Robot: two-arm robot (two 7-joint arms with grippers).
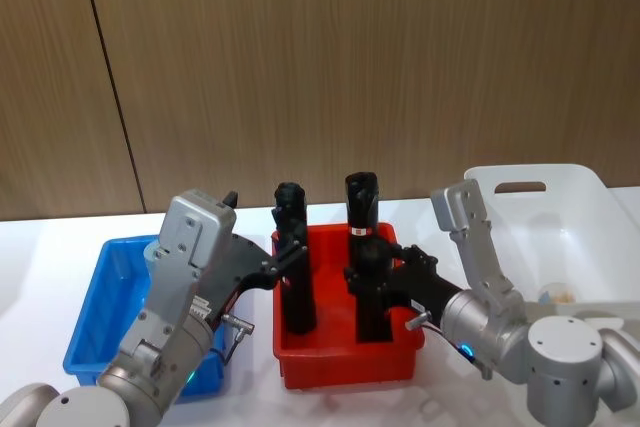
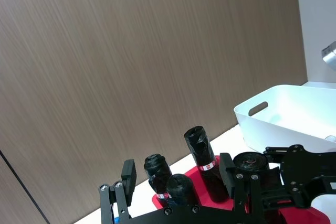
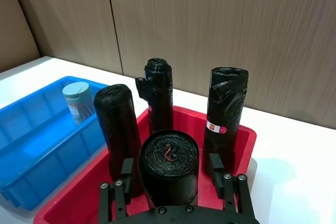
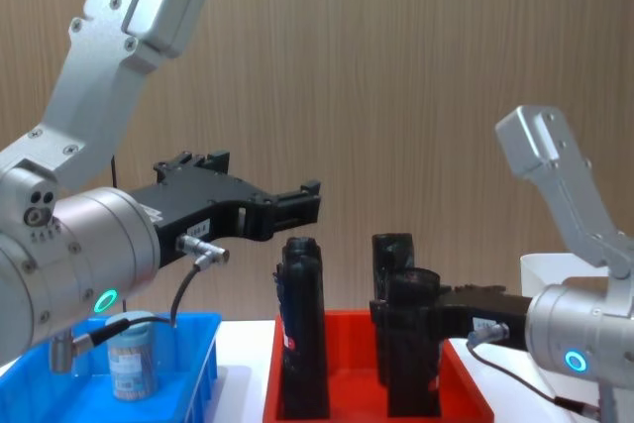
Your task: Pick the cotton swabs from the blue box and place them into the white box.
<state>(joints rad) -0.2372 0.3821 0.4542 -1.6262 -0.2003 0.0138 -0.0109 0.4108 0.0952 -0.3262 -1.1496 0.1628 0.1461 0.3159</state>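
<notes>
The left arm rises from the lower left of the head view and bends forward over the table, its gripper [image 4: 309, 201] held in the air above the left edge of the red tray [image 1: 345, 357], level and pointing toward the middle. Its fingers stand apart with nothing between them, as the left wrist view shows: one pad [image 2: 128, 174] on one side and the other well away from it.

The right arm comes in from the lower right and reaches low into the red tray. Its gripper [image 3: 170, 182] sits around the nearest black roll [image 3: 168, 163], one finger on each side of it; whether the pads press on the roll cannot be told. Three more black rolls stand upright in the tray beyond it.

One cotton swab tub [image 3: 77, 102] with a pale lid stands upright in the blue box [image 1: 95, 317], clear of the wall nearest the red tray. It is below and behind the left gripper, well apart from both claws. The blue box lies just beside the red tray on the robot's left. The white box [image 1: 590, 207] stands on the right, beyond the right arm, with a small pale thing lying inside that is too hidden to name.
</notes>
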